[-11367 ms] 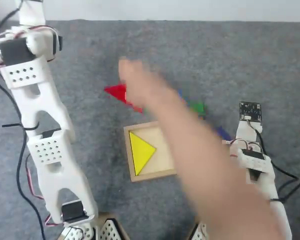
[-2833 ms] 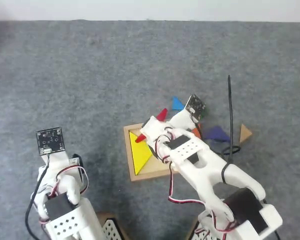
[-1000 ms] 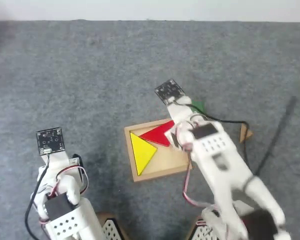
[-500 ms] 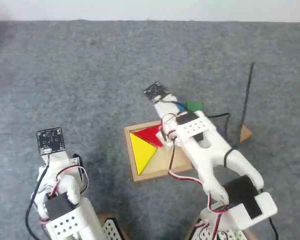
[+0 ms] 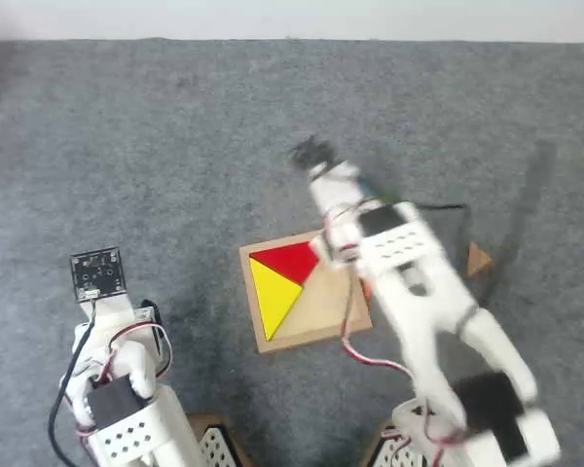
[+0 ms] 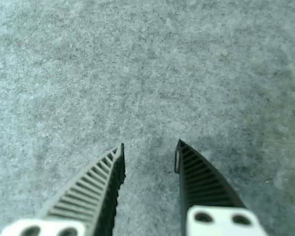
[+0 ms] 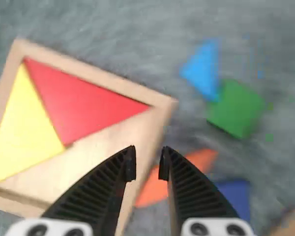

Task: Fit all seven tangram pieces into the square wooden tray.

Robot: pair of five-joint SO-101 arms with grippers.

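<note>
With the red triangle (image 5: 292, 261) seated against the yellow triangle (image 5: 271, 295) in the wooden tray (image 5: 317, 307), the right gripper (image 7: 146, 164) hangs empty, jaws narrowly parted.

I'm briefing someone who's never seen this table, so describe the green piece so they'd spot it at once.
Find the wooden tray holding a yellow triangle and a red triangle. Off the tray corner the red one points to, the green piece lies on the grey mat beside a light blue triangle. It is the only green piece, and a square.
</note>
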